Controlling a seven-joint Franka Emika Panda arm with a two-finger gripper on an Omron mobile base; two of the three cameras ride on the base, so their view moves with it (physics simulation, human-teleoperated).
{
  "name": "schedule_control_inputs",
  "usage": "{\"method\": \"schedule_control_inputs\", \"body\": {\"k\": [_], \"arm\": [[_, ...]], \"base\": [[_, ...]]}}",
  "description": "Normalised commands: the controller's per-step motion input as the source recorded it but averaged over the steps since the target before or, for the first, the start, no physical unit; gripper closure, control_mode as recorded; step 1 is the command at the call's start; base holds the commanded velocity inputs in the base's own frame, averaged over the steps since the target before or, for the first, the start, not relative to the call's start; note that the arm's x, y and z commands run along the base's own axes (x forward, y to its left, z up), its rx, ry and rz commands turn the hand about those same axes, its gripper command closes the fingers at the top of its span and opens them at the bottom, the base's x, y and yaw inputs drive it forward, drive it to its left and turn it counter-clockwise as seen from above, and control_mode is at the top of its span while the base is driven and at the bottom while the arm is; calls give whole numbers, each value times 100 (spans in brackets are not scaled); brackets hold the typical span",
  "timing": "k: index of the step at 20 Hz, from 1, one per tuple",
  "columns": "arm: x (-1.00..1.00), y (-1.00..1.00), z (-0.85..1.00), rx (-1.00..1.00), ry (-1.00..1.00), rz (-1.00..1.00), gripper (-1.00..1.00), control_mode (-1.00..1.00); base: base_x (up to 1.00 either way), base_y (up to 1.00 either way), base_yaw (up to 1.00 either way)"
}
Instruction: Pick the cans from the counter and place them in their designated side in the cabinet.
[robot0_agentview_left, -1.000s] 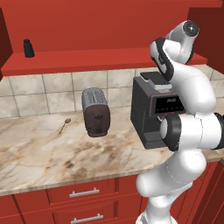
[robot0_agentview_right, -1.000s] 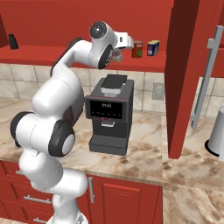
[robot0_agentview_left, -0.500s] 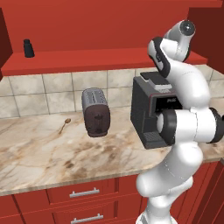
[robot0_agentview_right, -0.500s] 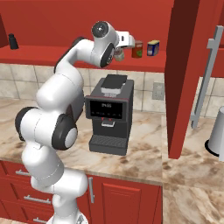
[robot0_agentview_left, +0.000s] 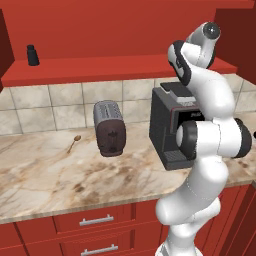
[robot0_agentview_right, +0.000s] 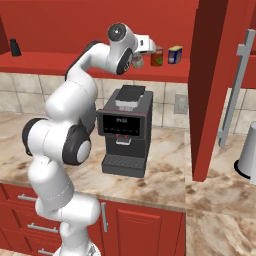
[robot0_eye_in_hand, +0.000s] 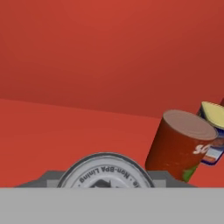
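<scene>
My gripper (robot0_agentview_right: 139, 54) is up at the cabinet's open red shelf (robot0_agentview_right: 60, 62), shut on the silvery can (robot0_agentview_right: 136, 62). In the hand view that can's round metal lid (robot0_eye_in_hand: 105, 173) sits low between the fingers, facing the camera. The dark red can (robot0_eye_in_hand: 181, 144) stands on the shelf just to the right, seen as the dark red can (robot0_agentview_right: 157, 56) in the right base view. The beige marble counter (robot0_agentview_left: 60, 180) lies below the arm.
A blue-and-yellow can (robot0_agentview_right: 175, 54) stands right of the red one, against a red cabinet wall (robot0_agentview_right: 220, 80). A black shaker (robot0_agentview_left: 33, 55) sits at the shelf's far left. On the counter are a coffee machine (robot0_agentview_right: 125, 130), a toaster (robot0_agentview_left: 110, 128) and a spoon (robot0_agentview_left: 74, 142).
The arm's upper part has edged slightly forward toward the shelf, still holding the silvery can. The cans on the shelf have not moved.
</scene>
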Motion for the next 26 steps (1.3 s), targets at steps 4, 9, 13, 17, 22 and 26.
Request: {"method": "schedule_control_inputs", "body": {"k": [4,9,13,17,22,26], "arm": [[15,-10,-24,0,1,0,100,-100],[15,-5,-26,-1,1,0,100,-100],[16,-3,-28,-1,1,0,100,-100],[17,-3,-20,-1,0,0,-100,-100],[19,-6,-2,0,-3,0,-100,-100],[23,-9,0,0,-4,0,-100,-100]], "base": [[0,0,0],[0,0,0],[0,0,0],[0,0,0],[0,0,0],[0,0,0]]}}
